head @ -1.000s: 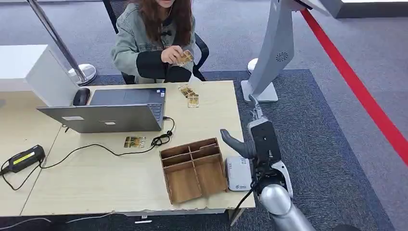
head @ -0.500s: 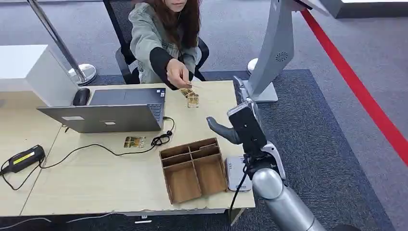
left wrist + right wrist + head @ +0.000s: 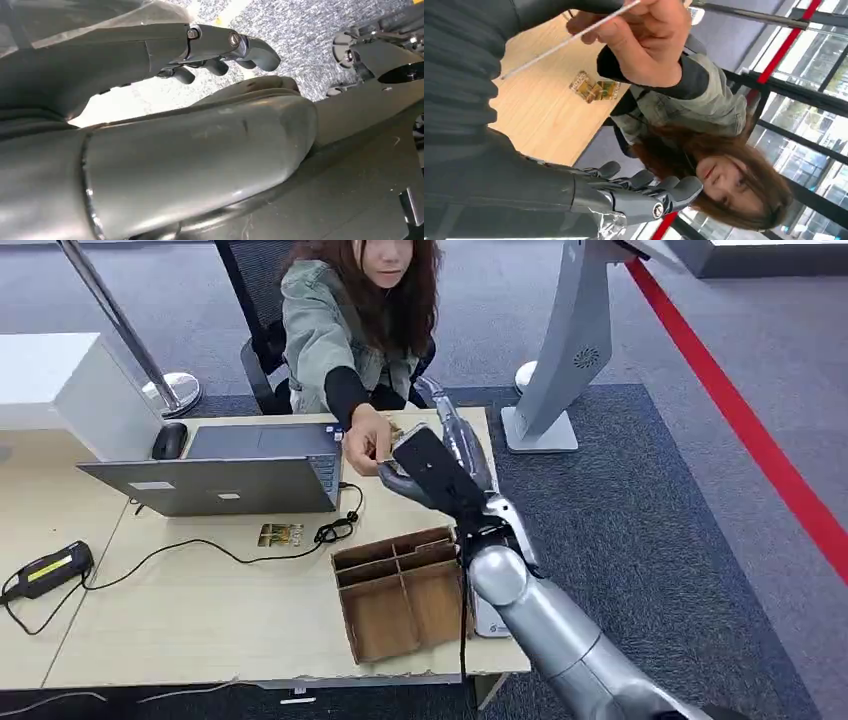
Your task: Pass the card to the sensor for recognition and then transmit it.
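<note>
Head view had the right hand (image 3: 437, 462) reached out over the far side of the table (image 3: 200, 610), meeting the person's hand (image 3: 366, 445) just beside the laptop (image 3: 225, 472). Right wrist view showed the card (image 3: 569, 37) edge-on, pinched in the person's hand (image 3: 644, 42), one end running toward the robot's palm; the robot's fingers (image 3: 644, 192) were spread, clear of the card, closed on nothing. Whether the thumb touched the card I couldn't tell, it was hidden behind the grey cover. So my read: handover in progress, card not yet taken. Nothing of the task proper was done. Still left: grip the card, carry it to the sensor (image 3: 495, 618), which I took to be the white box at the near table edge, mostly hidden behind the arm beside the wooden tray (image 3: 385, 590), hold it for recognition, then pass it on. More cards (image 3: 591, 87) lay on the far side of the table, and one (image 3: 279, 534) sat in front of the laptop by the cable. Left hand (image 3: 220, 52) hung low, fingers loosely curled and apart, holding nothing.
</note>
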Motion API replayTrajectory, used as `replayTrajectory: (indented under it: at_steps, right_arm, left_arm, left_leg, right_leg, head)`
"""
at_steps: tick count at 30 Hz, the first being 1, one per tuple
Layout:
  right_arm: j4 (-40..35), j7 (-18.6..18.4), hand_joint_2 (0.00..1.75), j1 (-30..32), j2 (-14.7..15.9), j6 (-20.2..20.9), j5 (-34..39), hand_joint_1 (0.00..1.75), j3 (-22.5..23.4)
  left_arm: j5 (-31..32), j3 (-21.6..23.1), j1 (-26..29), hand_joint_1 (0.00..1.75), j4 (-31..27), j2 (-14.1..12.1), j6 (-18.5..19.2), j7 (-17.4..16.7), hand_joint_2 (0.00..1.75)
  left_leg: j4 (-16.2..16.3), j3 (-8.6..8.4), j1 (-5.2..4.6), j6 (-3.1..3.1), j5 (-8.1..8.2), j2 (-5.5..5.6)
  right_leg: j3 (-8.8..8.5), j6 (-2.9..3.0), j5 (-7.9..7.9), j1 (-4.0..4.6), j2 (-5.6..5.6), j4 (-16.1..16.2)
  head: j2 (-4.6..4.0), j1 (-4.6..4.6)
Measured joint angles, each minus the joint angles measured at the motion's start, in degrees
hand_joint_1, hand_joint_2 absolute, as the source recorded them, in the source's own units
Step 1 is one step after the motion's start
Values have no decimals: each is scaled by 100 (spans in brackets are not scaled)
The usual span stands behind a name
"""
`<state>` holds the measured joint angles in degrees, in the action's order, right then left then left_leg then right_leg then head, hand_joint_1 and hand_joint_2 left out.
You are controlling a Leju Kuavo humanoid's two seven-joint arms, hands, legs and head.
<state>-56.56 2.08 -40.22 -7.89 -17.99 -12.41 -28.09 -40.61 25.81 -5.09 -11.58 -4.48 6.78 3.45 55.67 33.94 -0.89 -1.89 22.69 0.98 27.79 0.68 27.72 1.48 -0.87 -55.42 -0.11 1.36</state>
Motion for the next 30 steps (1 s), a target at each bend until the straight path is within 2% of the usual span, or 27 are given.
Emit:
replayTrajectory:
  at_steps: [9,13,16,17,18,19,21,23,30]
  right_arm:
    - [738,155,175,-253,-356,61,85,0,-155]
    - [981,223,175,-325,-428,59,125,21,-207]
    - [1112,229,175,-346,-446,59,155,30,-234]
    - [1143,232,175,-351,-448,59,164,42,-240]
    - [1184,232,175,-356,-454,59,170,45,-249]
    - [1221,234,175,-364,-459,57,179,65,-258]
    - [1285,247,175,-378,-461,50,206,127,-278]
    - [1333,260,175,-383,-463,46,212,175,-295]
    - [1466,310,175,-409,-465,17,271,175,-350]
  left_arm:
    - [-52,24,0,0,0,-2,-4,0,0]
    - [-54,26,3,0,0,-2,-2,0,0]
    - [-55,28,4,0,0,-2,-2,0,0]
    - [-55,28,4,0,0,-2,-2,0,0]
    - [-55,28,5,0,0,-2,-2,0,0]
    - [-55,33,4,0,0,-2,-2,0,0]
    - [-55,55,4,0,0,-2,-2,0,0]
    - [-55,89,6,0,0,-2,-2,0,0]
    - [-57,129,6,0,0,-2,-2,0,0]
  left_leg:
    - [0,0,0,0,0,-2]
    - [0,0,0,0,0,-1]
    - [0,0,0,0,0,-1]
    - [0,0,0,0,0,-1]
    - [0,0,0,0,0,-1]
    - [0,-1,0,0,0,-2]
    - [1,-1,0,0,0,-1]
    - [1,-1,0,0,0,-2]
    - [1,-1,0,0,0,-2]
  right_leg:
    - [2,0,0,0,0,0]
    - [1,0,0,0,0,0]
    - [1,0,0,-1,0,0]
    - [1,0,0,-1,0,0]
    - [1,0,0,-1,0,0]
    - [2,0,0,-1,0,0]
    - [2,0,0,-1,0,0]
    - [2,0,0,-1,0,0]
    - [3,0,0,-1,0,0]
  head:
    - [0,-2]
    - [0,0]
    - [0,0]
    - [0,0]
    - [0,-2]
    - [0,-2]
    - [0,0]
    - [0,0]
    - [0,-2]
